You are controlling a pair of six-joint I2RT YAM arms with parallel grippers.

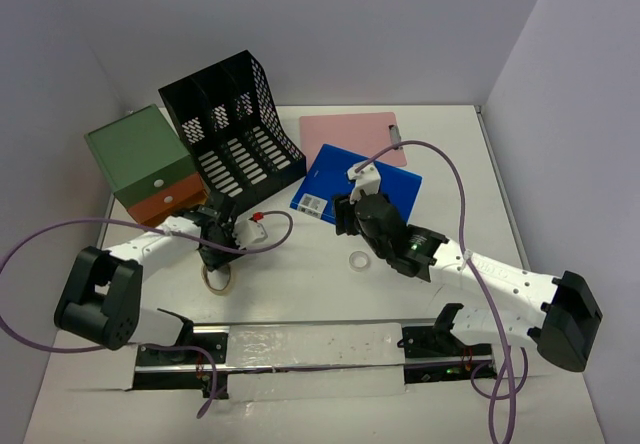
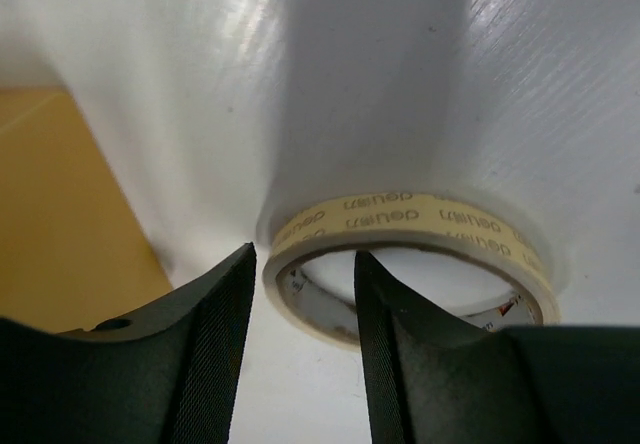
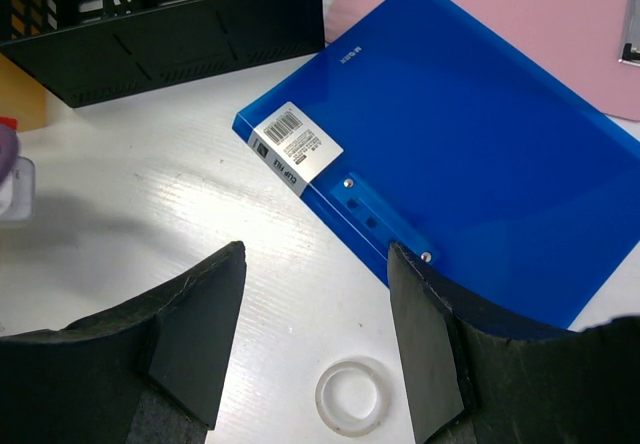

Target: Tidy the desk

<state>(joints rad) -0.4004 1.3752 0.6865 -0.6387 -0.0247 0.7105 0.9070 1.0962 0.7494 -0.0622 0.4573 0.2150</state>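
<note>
The white desk point(image 1: 300, 294) holds scattered items. A beige masking tape roll point(image 1: 222, 282) lies flat on it at the near left. My left gripper point(image 1: 215, 254) points down at the roll. In the left wrist view the tape roll point(image 2: 420, 214) has one finger inside its hole and the other outside, and the left gripper point(image 2: 305, 256) stands open astride the near rim. My right gripper point(image 1: 345, 214) hovers open at the near corner of a blue folder point(image 1: 370, 179). Below the right gripper point(image 3: 315, 254) a small clear ring point(image 3: 351, 396) lies on the desk.
A black file rack point(image 1: 235, 124) and a green and orange drawer box point(image 1: 145, 159) stand at the back left. A pink clipboard point(image 1: 350, 129) lies behind the folder. A small white cable connector with a red cap point(image 1: 257, 226) sits on the left gripper.
</note>
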